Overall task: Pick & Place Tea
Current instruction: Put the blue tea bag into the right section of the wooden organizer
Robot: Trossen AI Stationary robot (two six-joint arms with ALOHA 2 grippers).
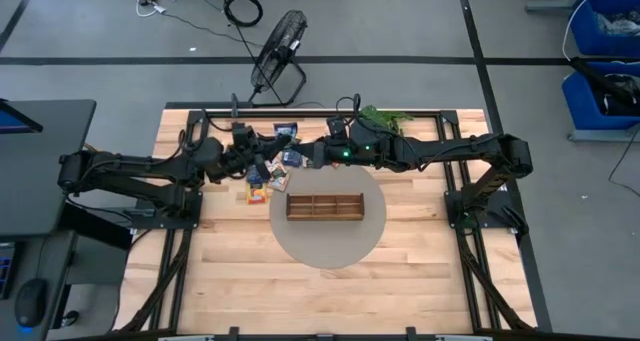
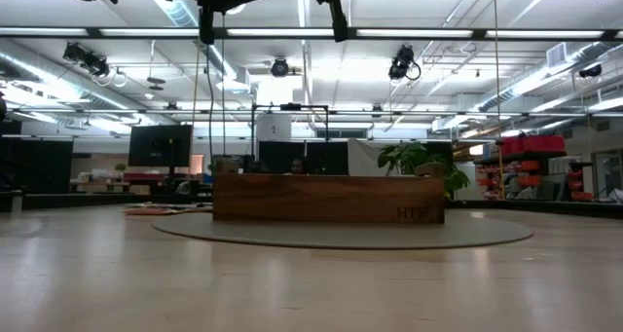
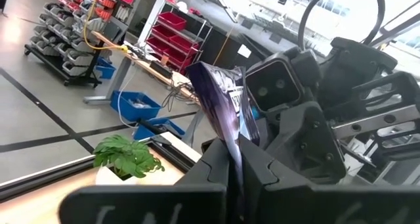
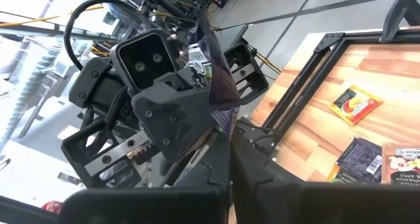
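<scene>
Both grippers, left and right, pinch one dark tea packet between their fingers, passing it across above the tabletop.

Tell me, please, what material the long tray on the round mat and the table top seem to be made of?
The long brown three-compartment tray looks like dark wood with a smooth finish; grain shows in the low view. The pale plank table top looks like light butcher-block wood, judging by its joined strips, probably sealed.
</scene>
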